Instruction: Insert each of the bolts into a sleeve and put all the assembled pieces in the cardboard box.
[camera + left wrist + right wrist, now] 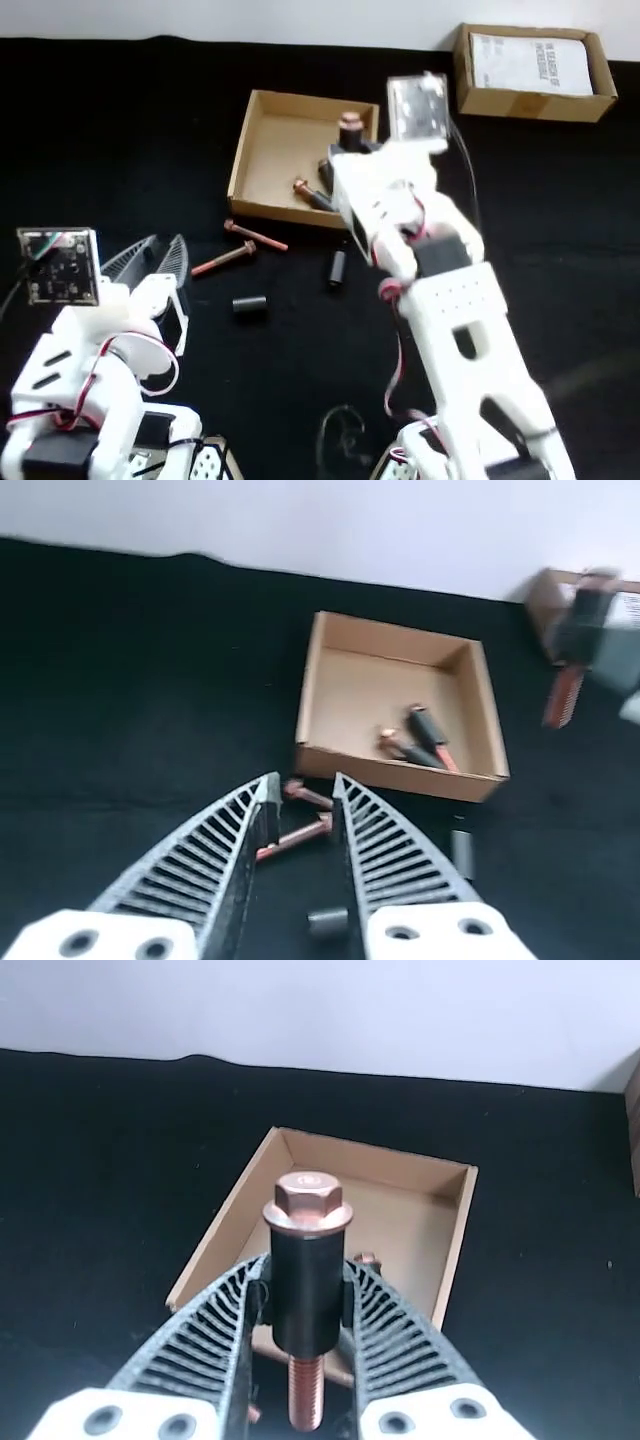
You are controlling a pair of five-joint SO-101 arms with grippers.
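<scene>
Left gripper hangs over the near-left part of the desk, its fingers a little apart with nothing between them. Just beyond its tips, near the desk's middle, lie two loose bolts and, a little nearer, two loose sleeves. The bolts look like solid metal: stiff, heavy for their size, smooth and round, so probably apt to roll or skid. A pinch across the shank, near the head, looks the safest hold. The sleeves are short, dark and stiff, best taken across the middle.

Past them stands the cardboard box, with finished pieces lying by its near wall. Its walls are low and thin and would likely shift if knocked.

Right gripper is clamped on an assembled piece above the box's right side, head up, with the fingers on the sleeve. The bolt head's flange sits on the sleeve top, so the bolt should not drop through unless tipped over. There is bare floor in the box's far left for a release. The desk's left side is open, while a second box fills the far-right corner.
</scene>
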